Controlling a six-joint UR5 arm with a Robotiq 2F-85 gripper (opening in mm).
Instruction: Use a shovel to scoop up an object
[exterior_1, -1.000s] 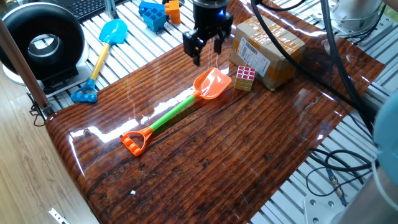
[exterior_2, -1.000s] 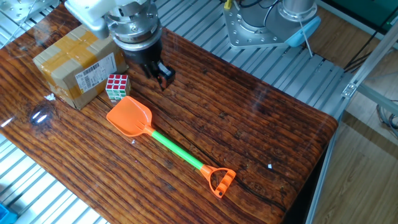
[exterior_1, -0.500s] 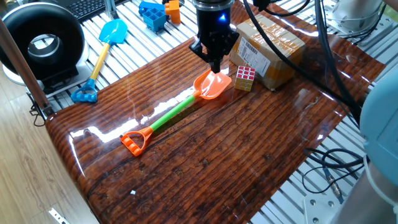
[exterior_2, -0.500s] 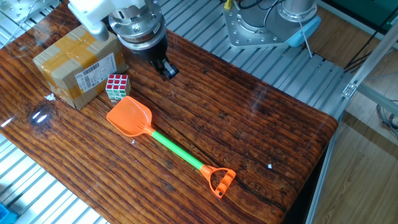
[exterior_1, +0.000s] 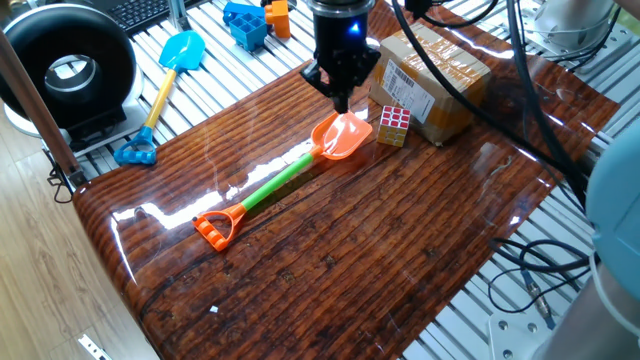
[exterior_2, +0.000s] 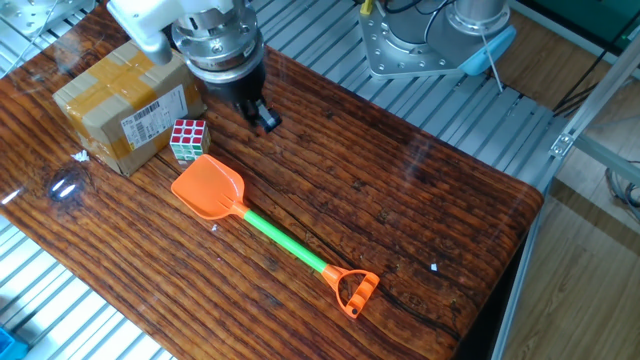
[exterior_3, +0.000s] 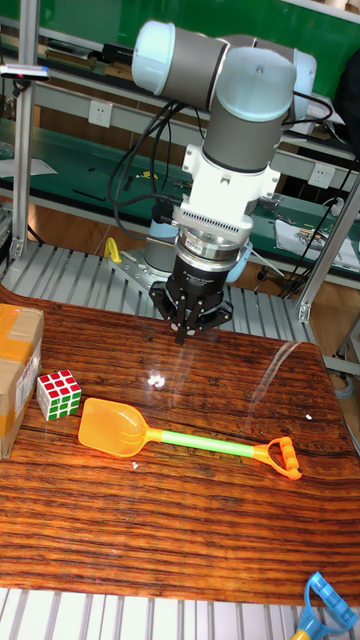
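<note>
The shovel lies flat on the wooden table: orange scoop blade (exterior_1: 342, 136), green shaft (exterior_1: 280, 180), orange D-handle (exterior_1: 215, 228). It also shows in the other fixed view (exterior_2: 208, 187) and the tall view (exterior_3: 113, 427). The object, a small Rubik's cube (exterior_1: 392, 125) (exterior_2: 188, 138) (exterior_3: 59, 394), stands just beyond the blade's tip, close to it. My gripper (exterior_1: 340, 100) (exterior_2: 265, 120) (exterior_3: 183, 335) hangs above the table beside the blade. Its fingers are shut together with nothing between them, touching neither shovel nor cube.
A brown cardboard box (exterior_1: 435, 80) (exterior_2: 120, 105) stands right behind the cube. Off the wood, on the slatted bench, lie a blue shovel with a yellow shaft (exterior_1: 165, 80), blue toy blocks (exterior_1: 245, 22) and a black round device (exterior_1: 70, 65). Cables hang at the table's right edge.
One second ago the fingers stood apart; now they are shut together. The wrist has turned and stays over the same spot by the blade. Shovel and cube have not moved.
</note>
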